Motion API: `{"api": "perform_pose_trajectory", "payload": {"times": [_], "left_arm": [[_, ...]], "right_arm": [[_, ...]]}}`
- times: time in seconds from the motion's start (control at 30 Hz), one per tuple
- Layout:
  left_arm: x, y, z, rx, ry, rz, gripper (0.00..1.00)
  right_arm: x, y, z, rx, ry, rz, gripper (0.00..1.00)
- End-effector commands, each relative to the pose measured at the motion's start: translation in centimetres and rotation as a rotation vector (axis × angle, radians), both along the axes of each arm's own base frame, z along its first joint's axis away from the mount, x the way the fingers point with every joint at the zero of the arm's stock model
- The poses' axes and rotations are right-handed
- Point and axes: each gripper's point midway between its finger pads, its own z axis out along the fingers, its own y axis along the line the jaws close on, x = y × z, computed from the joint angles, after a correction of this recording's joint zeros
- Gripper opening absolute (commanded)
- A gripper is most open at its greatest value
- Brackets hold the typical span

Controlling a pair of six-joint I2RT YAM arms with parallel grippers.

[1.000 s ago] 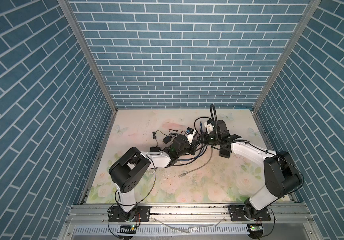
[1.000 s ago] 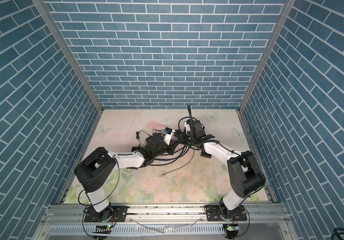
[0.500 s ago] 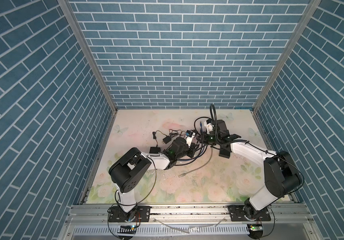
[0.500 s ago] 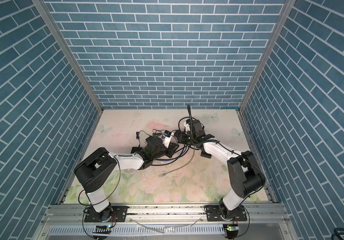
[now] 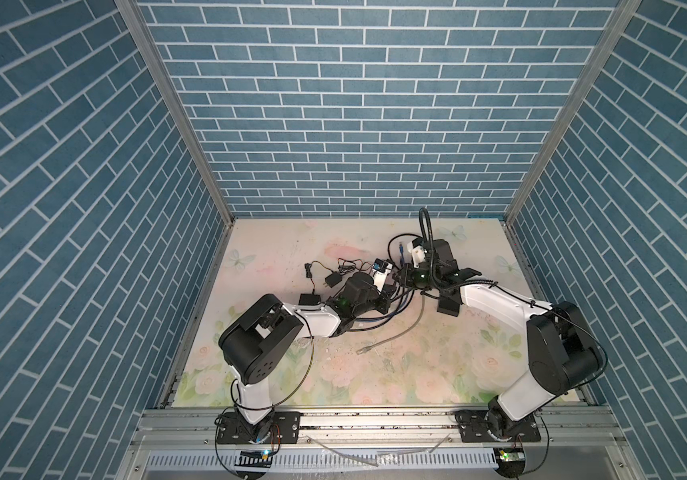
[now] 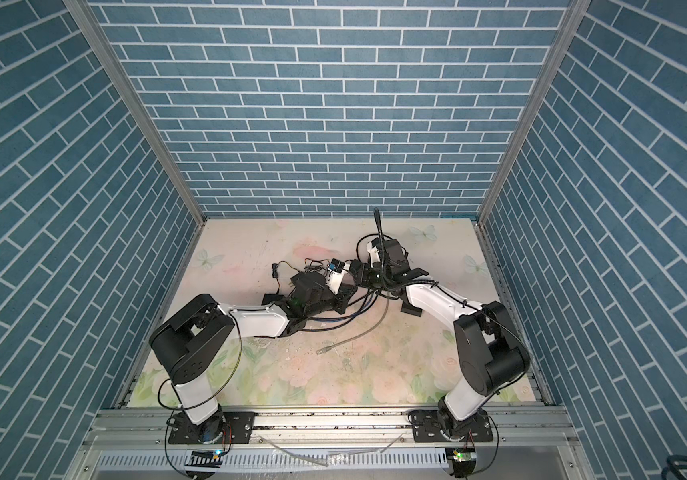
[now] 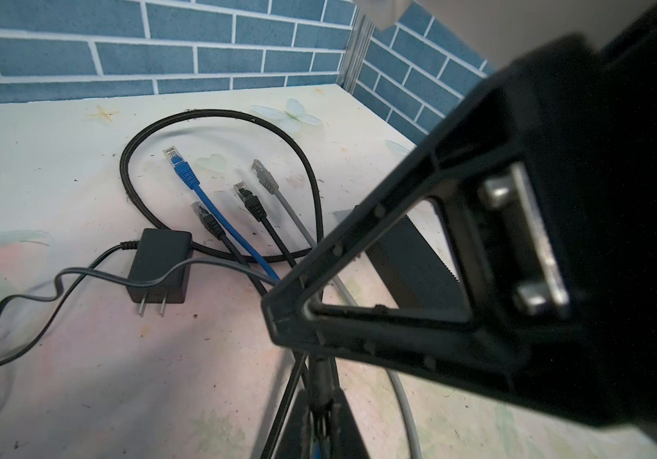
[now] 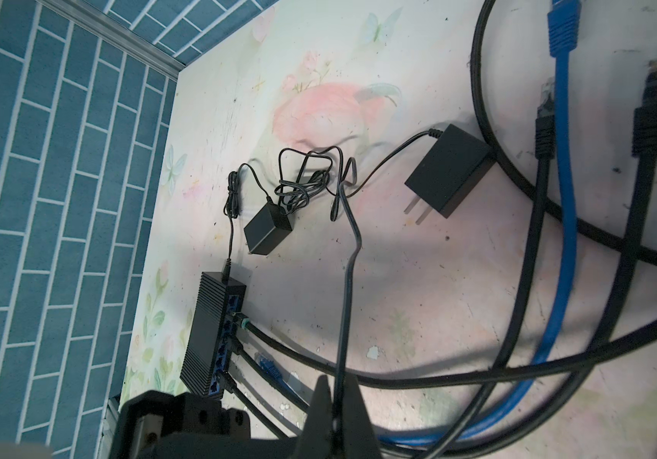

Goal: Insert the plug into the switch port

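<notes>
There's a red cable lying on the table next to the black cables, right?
Not red: it is a blue cable, lying on the table next to the black cables, as the left wrist view shows.

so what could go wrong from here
1. The right gripper has its jaws shut on the thin power cord, which runs into a tangle by the loose adapters; pulling may drag them.
2. The network cables cross one another, so moving one may tug those seated in the switch.
</notes>
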Motion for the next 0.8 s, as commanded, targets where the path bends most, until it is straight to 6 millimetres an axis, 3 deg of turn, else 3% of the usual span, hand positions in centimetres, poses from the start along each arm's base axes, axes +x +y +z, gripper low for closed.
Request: {"api": "perform_pose_trajectory", "payload": {"times": [0.0,0.17,0.33,0.77], "left_arm": [[0.0,-0.6,-0.3,0.006,0.005,-0.019,0.07],[0.1,-0.4,-0.3,0.008,0.006,-0.007,0.00],[0.5,-0.3,0.0,-0.007,-0.001,0.015,0.00],[0.6,-0.4,0.2,-0.018,-0.003,0.019,0.00]], "right_arm": [[0.6,0.8,2.5,0.031,-0.058,0.021,0.00],[0.3,0.9,2.7,0.038,-0.055,0.031,0.01],[-0.3,0.8,2.1,0.034,-0.029,0.040,0.20],[-1.0,0.1,1.0,0.008,-0.001,0.025,0.16]]}}
